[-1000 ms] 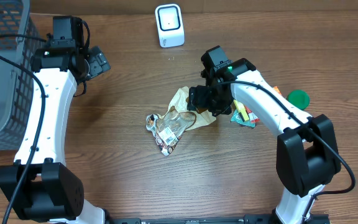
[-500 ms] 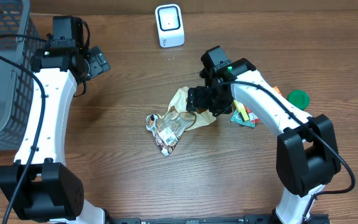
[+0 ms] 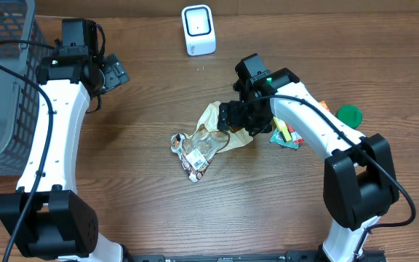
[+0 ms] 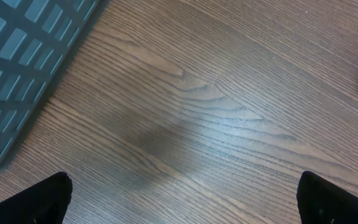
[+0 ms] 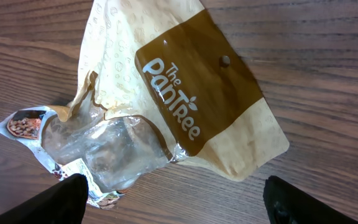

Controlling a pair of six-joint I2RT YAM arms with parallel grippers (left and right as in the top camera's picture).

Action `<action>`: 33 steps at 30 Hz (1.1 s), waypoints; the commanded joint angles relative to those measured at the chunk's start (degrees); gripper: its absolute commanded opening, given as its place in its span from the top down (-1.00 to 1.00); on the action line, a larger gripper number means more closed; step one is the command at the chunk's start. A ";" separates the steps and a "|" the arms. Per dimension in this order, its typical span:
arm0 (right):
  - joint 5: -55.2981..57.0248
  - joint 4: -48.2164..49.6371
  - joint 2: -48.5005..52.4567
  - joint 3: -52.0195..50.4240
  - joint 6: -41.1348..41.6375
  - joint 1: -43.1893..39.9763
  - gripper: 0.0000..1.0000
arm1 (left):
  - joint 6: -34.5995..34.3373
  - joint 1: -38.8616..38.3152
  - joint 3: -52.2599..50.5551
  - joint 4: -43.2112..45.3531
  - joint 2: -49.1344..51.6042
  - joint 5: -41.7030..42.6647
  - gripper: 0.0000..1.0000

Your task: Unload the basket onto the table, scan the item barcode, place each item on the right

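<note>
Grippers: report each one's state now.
Left gripper: open, holding nothing.
Right gripper: open over the PanTree bag, holding nothing.

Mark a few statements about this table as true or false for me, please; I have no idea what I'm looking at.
1. The right gripper hangs open above the tan pouch. True.
2. The left gripper is holding something. False: it is open and empty over bare table, beside the grey basket.
3. The white scanner stands apart from the tan pouch. True.
4. The tan pouch lies in the grey basket. False: it lies on the table, touching a clear packet.
</note>
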 commanded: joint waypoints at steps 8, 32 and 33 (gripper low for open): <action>-0.33 1.97 -0.07 -0.52 -1.73 1.18 -0.77 | 1.22 0.09 0.35 0.04 -0.50 -0.13 -1.00; 3.58 13.44 4.11 -9.97 -1.70 3.82 -0.74 | 1.22 0.09 0.35 0.04 -0.50 -0.13 -1.00; 3.56 13.44 4.48 -9.97 -1.68 3.82 -0.74 | 1.22 0.09 0.35 0.04 -0.50 -0.13 -1.00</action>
